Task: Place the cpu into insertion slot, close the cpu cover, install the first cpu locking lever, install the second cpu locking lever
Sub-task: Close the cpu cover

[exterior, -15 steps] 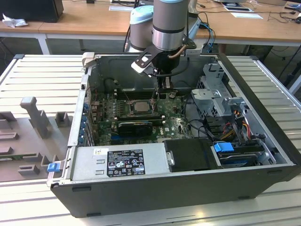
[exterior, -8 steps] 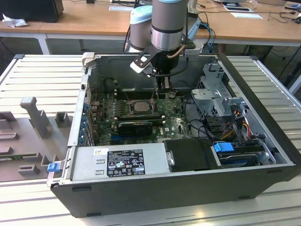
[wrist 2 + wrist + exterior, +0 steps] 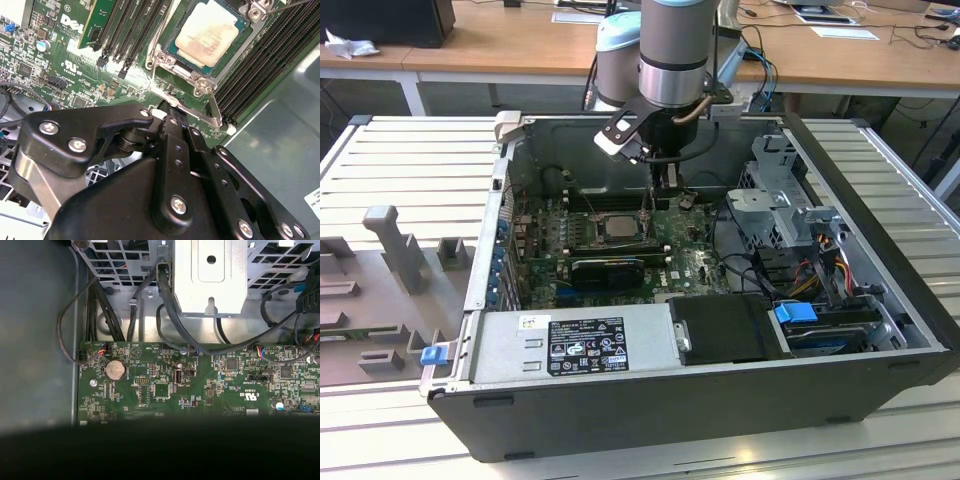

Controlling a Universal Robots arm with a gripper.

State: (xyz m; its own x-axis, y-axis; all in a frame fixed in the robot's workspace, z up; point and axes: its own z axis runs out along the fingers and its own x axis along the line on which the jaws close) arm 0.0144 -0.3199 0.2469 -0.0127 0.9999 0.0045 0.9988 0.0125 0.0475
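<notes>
The cpu (image 3: 207,32) lies flat on the motherboard (image 3: 75,75), beside the raised cpu cover (image 3: 172,62). The gripper (image 3: 167,111) hangs just beside the cover's edge, and its jaws look pressed together. The tips are right at that edge.

Pale cpu (image 3: 207,32) flat in insertion slot (image 3: 161,61), silver cpu cover (image 3: 245,39) standing open beside it

Exterior view evenly bright, computer case (image 3: 720,410) shaded inside; second wrist view, pale glare on the cpu (image 3: 206,34); first wrist view dim, blurred black band over the motherboard (image 3: 200,387)
</notes>
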